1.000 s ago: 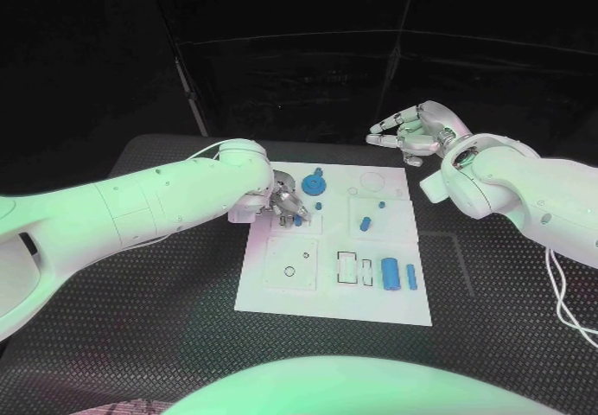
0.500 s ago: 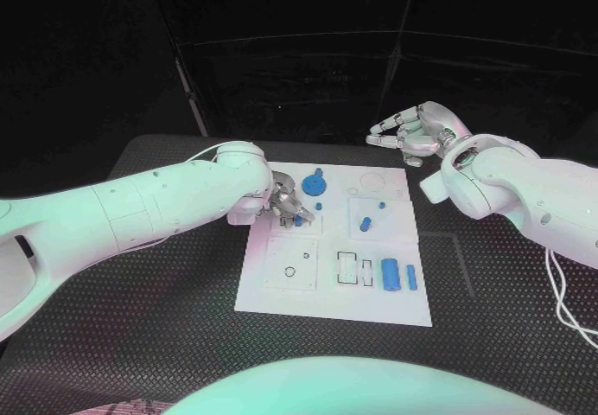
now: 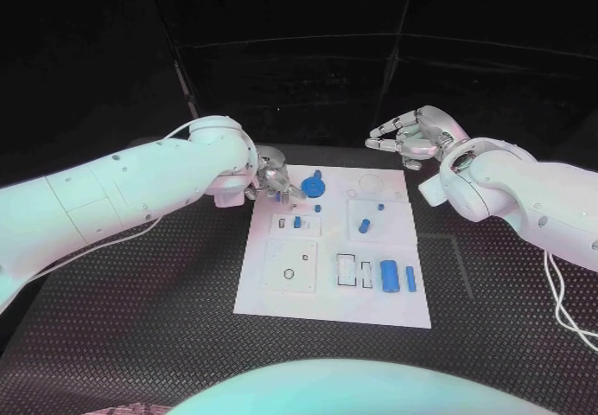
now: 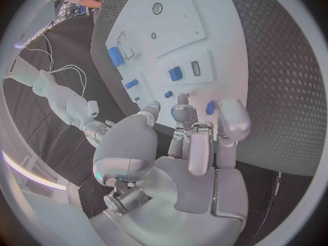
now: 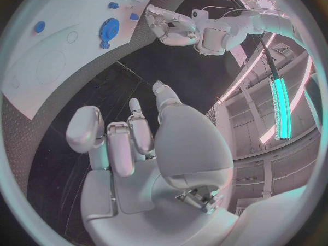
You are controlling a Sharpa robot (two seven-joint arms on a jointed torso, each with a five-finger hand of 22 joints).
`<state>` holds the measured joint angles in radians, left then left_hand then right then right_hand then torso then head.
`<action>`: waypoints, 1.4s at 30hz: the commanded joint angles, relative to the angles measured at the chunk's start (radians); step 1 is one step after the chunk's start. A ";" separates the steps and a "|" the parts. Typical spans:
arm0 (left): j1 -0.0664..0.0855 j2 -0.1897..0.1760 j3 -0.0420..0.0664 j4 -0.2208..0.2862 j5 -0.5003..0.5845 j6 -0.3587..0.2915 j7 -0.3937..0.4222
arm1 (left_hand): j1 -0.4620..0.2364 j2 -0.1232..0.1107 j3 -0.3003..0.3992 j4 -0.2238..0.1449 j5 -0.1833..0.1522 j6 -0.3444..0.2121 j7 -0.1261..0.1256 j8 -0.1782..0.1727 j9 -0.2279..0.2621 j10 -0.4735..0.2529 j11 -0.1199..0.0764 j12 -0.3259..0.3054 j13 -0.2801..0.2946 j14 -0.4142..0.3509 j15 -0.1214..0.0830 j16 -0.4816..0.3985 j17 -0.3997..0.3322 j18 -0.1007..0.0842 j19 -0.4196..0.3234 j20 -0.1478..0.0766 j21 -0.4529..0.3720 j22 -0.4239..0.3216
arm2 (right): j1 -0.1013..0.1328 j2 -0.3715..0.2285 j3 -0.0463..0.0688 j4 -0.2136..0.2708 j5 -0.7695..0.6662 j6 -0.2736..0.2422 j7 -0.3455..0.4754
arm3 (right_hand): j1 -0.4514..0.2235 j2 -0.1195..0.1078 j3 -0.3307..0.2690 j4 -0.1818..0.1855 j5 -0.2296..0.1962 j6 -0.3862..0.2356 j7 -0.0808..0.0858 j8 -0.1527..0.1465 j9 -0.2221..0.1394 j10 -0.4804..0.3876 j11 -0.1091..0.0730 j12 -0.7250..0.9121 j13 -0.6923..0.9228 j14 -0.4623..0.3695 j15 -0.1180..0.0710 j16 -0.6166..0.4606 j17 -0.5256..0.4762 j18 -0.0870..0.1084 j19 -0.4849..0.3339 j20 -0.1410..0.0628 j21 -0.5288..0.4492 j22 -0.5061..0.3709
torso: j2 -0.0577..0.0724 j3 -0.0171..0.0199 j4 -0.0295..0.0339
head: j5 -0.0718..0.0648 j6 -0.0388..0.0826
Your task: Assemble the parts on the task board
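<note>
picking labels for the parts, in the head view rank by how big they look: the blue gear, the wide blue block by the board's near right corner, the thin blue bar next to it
1. Wide blue block, largest.
2. Blue gear, somewhat smaller, though it lies farther from the camera, so this is unsure.
3. Thin blue bar, as long as the block but far narrower.

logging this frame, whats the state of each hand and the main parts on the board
left hand: raised over the board's far left edge, holding nothing visible
right hand: fingers curled, empty, beyond the board
task board: flat on table
blue gear: on board
blue cylinder: lying flat
</note>
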<state>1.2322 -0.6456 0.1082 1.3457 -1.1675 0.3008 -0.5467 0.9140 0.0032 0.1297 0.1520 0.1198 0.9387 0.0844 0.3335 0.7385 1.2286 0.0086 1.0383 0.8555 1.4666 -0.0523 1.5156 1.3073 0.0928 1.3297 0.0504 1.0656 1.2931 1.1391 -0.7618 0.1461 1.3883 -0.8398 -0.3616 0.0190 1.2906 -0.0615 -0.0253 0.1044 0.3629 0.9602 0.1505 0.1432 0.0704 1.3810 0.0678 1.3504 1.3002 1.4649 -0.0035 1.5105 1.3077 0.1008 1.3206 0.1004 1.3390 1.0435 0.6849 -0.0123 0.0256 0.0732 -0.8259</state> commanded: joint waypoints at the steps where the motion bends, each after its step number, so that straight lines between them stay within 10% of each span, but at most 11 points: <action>1: 0.021 -0.009 0.005 -0.004 0.019 0.001 0.010 | 0.043 -0.001 -0.021 -0.009 0.006 -0.028 0.016 -0.040 -0.036 -0.077 0.016 -0.090 -0.104 0.044 0.014 -0.059 0.129 0.033 -0.062 0.015 -0.122 -0.061 | 0.001 0.000 0.001 -0.001 -0.002 0.004 0.006 | -0.008 0.005 -0.006 0.001 0.003 -0.006 -0.002 0.005 -0.001 -0.005 -0.004 0.000 -0.001 0.074 -0.008 -0.005 0.118 -0.001 0.002 -0.006 -0.007 -0.001 | 0.000 0.0006 0.0000 | 0.000 0.008; 12: 0.053 0.044 -0.007 -0.162 -0.007 -0.052 0.036 | 0.144 0.005 -0.089 -0.012 0.006 -0.013 0.021 -0.083 -0.112 -0.136 0.023 -0.155 -0.187 0.009 0.022 -0.131 0.050 0.058 -0.109 0.031 -0.266 -0.146 | 0.000 0.003 0.001 -0.004 -0.002 0.005 0.006 | -0.009 0.005 -0.007 0.002 0.003 -0.007 -0.002 0.005 -0.001 -0.004 -0.004 0.000 -0.001 0.075 -0.008 -0.004 0.119 -0.001 0.002 -0.006 -0.007 -0.001 | 0.002 -0.0003 -0.0025 | 0.004 0.030; 19: 0.048 0.085 -0.039 -0.234 -0.027 -0.046 0.038 | 0.148 0.012 -0.146 0.034 -0.022 0.016 0.018 -0.090 -0.149 -0.119 0.020 -0.143 -0.195 0.027 0.019 -0.106 0.075 0.049 -0.070 0.028 -0.228 -0.128 | -0.001 0.004 0.001 -0.003 -0.002 0.006 0.007 | -0.009 0.005 -0.007 0.002 0.003 -0.007 -0.002 0.005 -0.001 -0.004 -0.004 0.000 -0.001 0.075 -0.008 -0.004 0.119 -0.001 0.002 -0.006 -0.007 -0.001 | 0.001 0.0002 -0.0015 | 0.006 0.032; 23: 0.043 0.101 -0.046 -0.259 -0.030 -0.041 0.038 | 0.149 0.014 -0.173 0.057 -0.065 0.029 0.017 -0.090 -0.164 -0.107 0.019 -0.130 -0.187 0.036 0.017 -0.089 0.092 0.044 -0.051 0.026 -0.202 -0.113 | -0.001 0.006 0.001 -0.004 -0.002 0.006 0.007 | -0.009 0.005 -0.007 0.002 0.003 -0.007 -0.002 0.005 -0.001 -0.004 -0.004 0.000 -0.001 0.075 -0.008 -0.004 0.119 -0.001 0.002 -0.006 -0.007 -0.001 | 0.001 0.0001 -0.0015 | 0.007 0.031; 42: 0.026 0.144 -0.061 -0.320 -0.043 0.017 0.030 | 0.180 0.025 -0.230 0.095 -0.069 0.067 0.011 -0.086 -0.193 -0.066 0.014 -0.065 -0.124 0.056 0.014 -0.040 0.144 0.030 -0.016 0.022 -0.128 -0.065 | -0.002 0.009 0.001 -0.004 -0.002 0.008 0.007 | -0.009 0.005 -0.007 0.002 0.003 -0.007 -0.002 0.005 -0.001 -0.004 -0.004 0.000 -0.001 0.075 -0.008 -0.004 0.119 -0.001 0.002 -0.006 -0.007 -0.001 | 0.000 0.0010 -0.0013 | 0.007 0.026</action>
<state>1.2575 -0.5035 0.0466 1.0282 -1.2006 0.2861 -0.5202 1.0843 0.0263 -0.0936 0.2480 0.0549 1.0012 0.0947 0.2490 0.5469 1.1561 0.0212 0.9683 0.7301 1.4653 -0.0355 1.4718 1.3073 0.1398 1.3048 0.0735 0.9345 1.2271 1.1354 -0.7541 0.1461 1.3830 -0.8399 -0.3594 0.0196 1.2867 -0.0576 -0.0286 0.1077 0.3629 0.9602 0.1505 0.1432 0.0704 1.3810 0.0678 1.3504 1.3002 1.4649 -0.0035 1.5106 1.3074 0.1007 1.3206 0.1004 1.3390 1.0436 0.6860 -0.0113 0.0234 0.0804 -0.7987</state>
